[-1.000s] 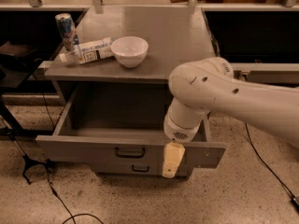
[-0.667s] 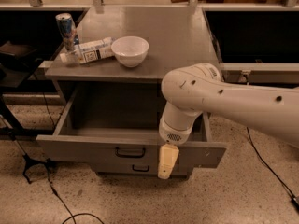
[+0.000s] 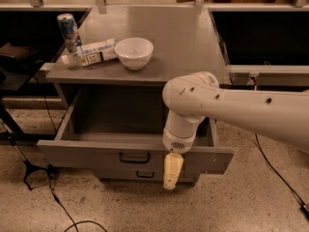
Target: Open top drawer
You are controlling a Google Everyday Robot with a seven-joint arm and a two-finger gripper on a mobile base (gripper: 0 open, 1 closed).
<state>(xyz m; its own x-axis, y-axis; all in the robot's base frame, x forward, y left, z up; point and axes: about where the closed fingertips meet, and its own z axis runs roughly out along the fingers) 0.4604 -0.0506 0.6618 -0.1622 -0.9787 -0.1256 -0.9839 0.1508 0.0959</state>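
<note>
The top drawer point(image 3: 87, 154) is a wide grey metal drawer pulled far out of the cabinet, its deep grey inside showing. A small black handle point(image 3: 133, 158) sits at the centre of its front. My gripper point(image 3: 172, 174) hangs from the white arm point(image 3: 241, 110) in front of the drawer front, to the right of the handle and apart from it. It points down past the drawer's lower edge, with one pale finger point(image 3: 172, 170) showing.
The grey cabinet top point(image 3: 183, 42) holds a white bowl point(image 3: 134, 52), a plastic bottle point(image 3: 91, 53) lying on its side and a can point(image 3: 67, 30). A lower drawer handle point(image 3: 145, 174) shows below. Black cables point(image 3: 53, 197) lie on the speckled floor at left.
The arm and gripper have shifted a little to the left along the drawer front. The drawer stays pulled out.
</note>
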